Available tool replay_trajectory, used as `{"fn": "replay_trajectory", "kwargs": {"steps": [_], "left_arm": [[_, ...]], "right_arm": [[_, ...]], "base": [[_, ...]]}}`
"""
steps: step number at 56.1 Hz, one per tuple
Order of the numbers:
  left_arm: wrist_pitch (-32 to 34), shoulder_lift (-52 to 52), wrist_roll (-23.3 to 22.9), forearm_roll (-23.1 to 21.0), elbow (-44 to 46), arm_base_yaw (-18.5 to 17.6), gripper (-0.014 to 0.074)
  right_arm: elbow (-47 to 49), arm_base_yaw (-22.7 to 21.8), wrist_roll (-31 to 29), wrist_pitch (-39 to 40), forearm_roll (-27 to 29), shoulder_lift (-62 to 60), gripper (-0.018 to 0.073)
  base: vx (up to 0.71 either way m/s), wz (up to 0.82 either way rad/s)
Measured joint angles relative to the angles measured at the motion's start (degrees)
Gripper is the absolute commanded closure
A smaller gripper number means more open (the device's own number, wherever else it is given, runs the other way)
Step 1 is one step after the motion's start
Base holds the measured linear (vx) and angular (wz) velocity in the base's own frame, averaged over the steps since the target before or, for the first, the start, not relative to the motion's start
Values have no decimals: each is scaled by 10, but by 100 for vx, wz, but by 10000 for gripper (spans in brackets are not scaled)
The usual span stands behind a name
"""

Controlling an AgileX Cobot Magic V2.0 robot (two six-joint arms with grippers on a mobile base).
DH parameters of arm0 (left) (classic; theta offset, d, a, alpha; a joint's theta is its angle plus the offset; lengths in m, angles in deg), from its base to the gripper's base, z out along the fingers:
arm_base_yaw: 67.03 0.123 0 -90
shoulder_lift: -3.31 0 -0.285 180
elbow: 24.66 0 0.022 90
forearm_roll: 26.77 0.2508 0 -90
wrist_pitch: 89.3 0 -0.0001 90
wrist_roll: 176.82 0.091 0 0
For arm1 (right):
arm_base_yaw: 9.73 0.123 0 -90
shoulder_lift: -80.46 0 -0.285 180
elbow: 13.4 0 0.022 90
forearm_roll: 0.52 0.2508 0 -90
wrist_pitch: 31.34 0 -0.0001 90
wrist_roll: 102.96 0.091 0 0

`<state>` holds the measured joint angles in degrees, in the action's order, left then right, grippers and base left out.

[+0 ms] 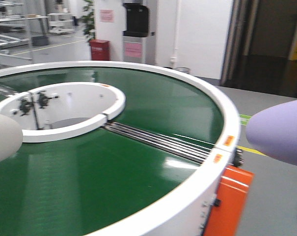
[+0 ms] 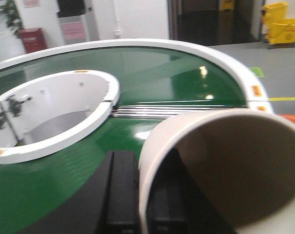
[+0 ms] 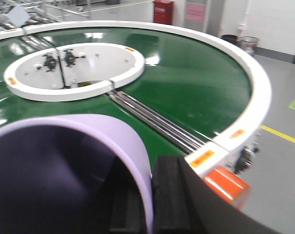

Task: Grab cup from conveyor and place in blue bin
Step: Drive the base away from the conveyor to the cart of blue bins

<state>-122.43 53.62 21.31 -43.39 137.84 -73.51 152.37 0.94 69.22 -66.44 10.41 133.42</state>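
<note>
Wall-pinched: left pincer [image 2: 142, 197] grips the cream cup [image 2: 225, 165], right pincer [image 3: 148, 200] the lilac cup [image 3: 64, 165], both held above the conveyor [image 3: 196, 78], ready for binning.

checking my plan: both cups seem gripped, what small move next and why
Probably turn both arms away from the conveyor to find the bin: the left end effector grips the cream cup, the right end effector the purple cup, and no blue bin shows in any view.
</note>
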Motion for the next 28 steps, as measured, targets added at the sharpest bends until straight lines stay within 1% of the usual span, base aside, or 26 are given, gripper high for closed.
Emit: {"fn": "replay_trajectory", "kwargs": {"steps": [14, 28], "left_arm": [[0, 0, 0, 0, 0, 0, 603], [0, 0, 0, 0, 0, 0, 603]], "right_arm": [[0, 0, 0, 0, 0, 0, 568], [0, 0, 0, 0, 0, 0, 568]], "base": [[-11, -59], [-6, -72]]}}
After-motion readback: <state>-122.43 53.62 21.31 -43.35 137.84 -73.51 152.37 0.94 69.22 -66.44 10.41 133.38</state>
